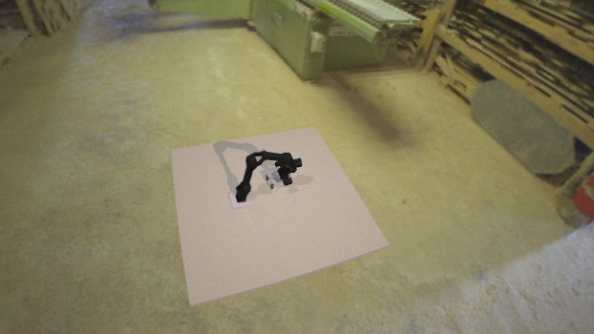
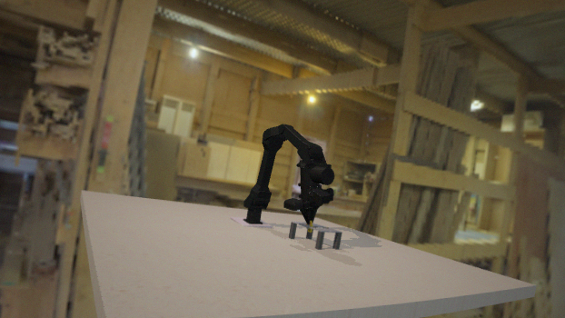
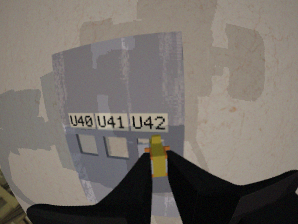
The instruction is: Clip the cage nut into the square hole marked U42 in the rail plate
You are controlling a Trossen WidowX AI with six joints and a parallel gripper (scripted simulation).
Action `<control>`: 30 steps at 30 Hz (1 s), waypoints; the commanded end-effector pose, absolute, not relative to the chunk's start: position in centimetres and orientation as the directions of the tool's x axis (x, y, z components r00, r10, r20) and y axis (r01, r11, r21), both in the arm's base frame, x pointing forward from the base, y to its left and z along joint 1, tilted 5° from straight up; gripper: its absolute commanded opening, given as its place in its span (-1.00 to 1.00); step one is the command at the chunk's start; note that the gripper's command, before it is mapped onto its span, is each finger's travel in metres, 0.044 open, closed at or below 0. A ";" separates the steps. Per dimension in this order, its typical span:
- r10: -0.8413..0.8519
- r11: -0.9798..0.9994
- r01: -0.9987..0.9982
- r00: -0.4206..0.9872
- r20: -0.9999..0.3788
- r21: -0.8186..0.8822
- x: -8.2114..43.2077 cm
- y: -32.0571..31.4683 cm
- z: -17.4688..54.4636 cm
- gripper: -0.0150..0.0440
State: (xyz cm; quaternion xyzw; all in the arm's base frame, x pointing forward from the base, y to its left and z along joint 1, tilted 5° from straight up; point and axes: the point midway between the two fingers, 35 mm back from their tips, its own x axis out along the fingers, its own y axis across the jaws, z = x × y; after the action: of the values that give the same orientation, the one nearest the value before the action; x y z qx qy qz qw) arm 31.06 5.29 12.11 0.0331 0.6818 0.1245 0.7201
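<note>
The yellow cage nut [image 3: 159, 165] [image 2: 311, 225] is pinched between my fingertips, with small orange parts at its sides. My gripper [image 3: 157, 157] [image 2: 310, 222] is shut on it and points down over the rail plate [image 3: 142, 75] [image 1: 273, 178], a grey plate on legs. In the wrist view the nut covers the lower right part of the square hole marked U42 [image 3: 143, 141]; the hole's upper left part shows. In the exterior view the nut is at the height of the plate's top. I cannot tell whether its wings are in the hole. In the top view the arm hides it.
The square holes U41 [image 3: 117, 147] and U40 [image 3: 88, 145] lie to the left of U42 in the wrist view. The plate's legs [image 2: 320, 240] stand on the pale table top [image 2: 204, 273] [image 1: 286, 248]. The arm's base [image 1: 242, 193] [image 2: 254, 215] stands beside the plate.
</note>
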 end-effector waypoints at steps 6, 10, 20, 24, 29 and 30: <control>0.203 0.972 -0.131 0.047 -0.978 0.196 31.1 5.3 12.2 -0.40; 0.192 0.974 -0.130 0.049 -0.980 0.184 31.1 5.4 12.2 -0.40; 0.173 0.978 -0.129 0.051 -0.984 0.166 31.1 5.5 12.2 -0.40; 0.164 0.979 -0.128 0.052 -0.985 0.156 31.1 5.5 12.2 -0.40; 0.145 0.982 -0.127 0.055 -0.988 0.137 31.1 5.6 12.2 -0.40; 0.142 0.983 -0.127 0.055 -0.988 0.134 31.1 5.6 12.2 -0.40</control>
State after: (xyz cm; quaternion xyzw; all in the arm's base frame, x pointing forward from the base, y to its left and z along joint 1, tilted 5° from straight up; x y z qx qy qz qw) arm 31.02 5.60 12.13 0.0097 0.6829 0.0986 0.7238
